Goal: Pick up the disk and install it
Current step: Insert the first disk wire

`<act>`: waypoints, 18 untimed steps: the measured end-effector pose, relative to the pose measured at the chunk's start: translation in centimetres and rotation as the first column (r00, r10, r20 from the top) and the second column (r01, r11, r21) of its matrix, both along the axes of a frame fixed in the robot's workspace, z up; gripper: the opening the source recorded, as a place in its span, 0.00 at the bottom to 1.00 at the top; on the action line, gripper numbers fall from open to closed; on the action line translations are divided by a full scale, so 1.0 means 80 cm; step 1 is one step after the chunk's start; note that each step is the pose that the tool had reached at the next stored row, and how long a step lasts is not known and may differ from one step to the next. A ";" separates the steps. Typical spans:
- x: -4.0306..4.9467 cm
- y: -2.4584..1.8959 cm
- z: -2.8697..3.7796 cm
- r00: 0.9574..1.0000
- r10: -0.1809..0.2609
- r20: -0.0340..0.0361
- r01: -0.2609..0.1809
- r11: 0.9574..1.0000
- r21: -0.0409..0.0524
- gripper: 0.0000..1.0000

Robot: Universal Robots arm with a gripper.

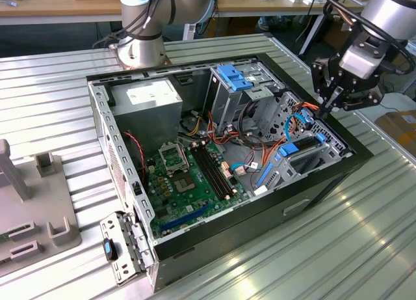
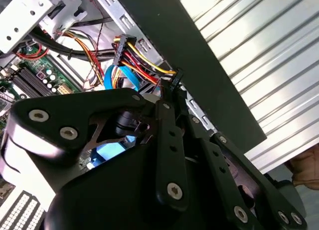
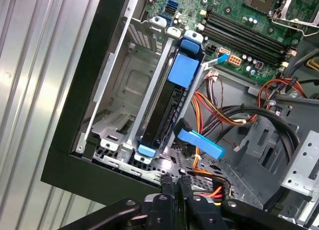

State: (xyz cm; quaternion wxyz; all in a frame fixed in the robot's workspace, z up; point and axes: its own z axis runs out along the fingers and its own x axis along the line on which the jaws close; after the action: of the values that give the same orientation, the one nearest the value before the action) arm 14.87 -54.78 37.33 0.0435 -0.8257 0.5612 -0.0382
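Disk (image 3: 168, 113) seated on edge in case (image 3: 84, 90) bay, blue frame showing. Claw (image 3: 175, 184) clenched, holding a cable connector, apart from disk, close to cables (image 3: 219, 115).

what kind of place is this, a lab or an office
Probably a robotics lab or workshop: an open computer case sits on a ribbed metal table, a robot arm's base is mounted on that table, and wooden workbenches stand behind.
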 end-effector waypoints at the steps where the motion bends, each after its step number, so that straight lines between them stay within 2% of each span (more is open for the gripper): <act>1: -0.003 0.0000 0.0000 1.000 -0.001 0.000 0.001 1.000 0.000 0.16; 2: -0.006 0.0000 0.0000 1.000 -0.002 0.000 0.002 1.000 0.000 0.16; 5: -0.023 0.0000 0.0000 1.000 -0.006 0.000 0.006 1.000 0.000 0.16; 8: -0.029 -0.0001 -0.0001 1.000 -0.017 0.000 0.017 1.000 0.000 0.16; 9: -0.029 0.0000 -0.0001 0.999 -0.045 0.000 0.045 0.999 0.000 0.16; 10: -0.030 0.0000 -0.0001 0.997 -0.081 0.000 0.081 0.997 0.000 0.16; 12: -0.030 0.0000 -0.0002 0.993 -0.117 0.000 0.117 0.993 0.000 0.16; 14: -0.030 -0.0001 -0.0002 0.985 -0.170 0.000 0.170 0.985 0.000 0.16; 18: -0.031 -0.0014 -0.0002 0.983 -0.181 0.000 0.181 0.983 0.000 0.16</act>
State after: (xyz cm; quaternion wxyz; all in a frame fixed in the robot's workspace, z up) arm 12.38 -54.89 37.31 0.0401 -0.7713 0.6339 -0.0420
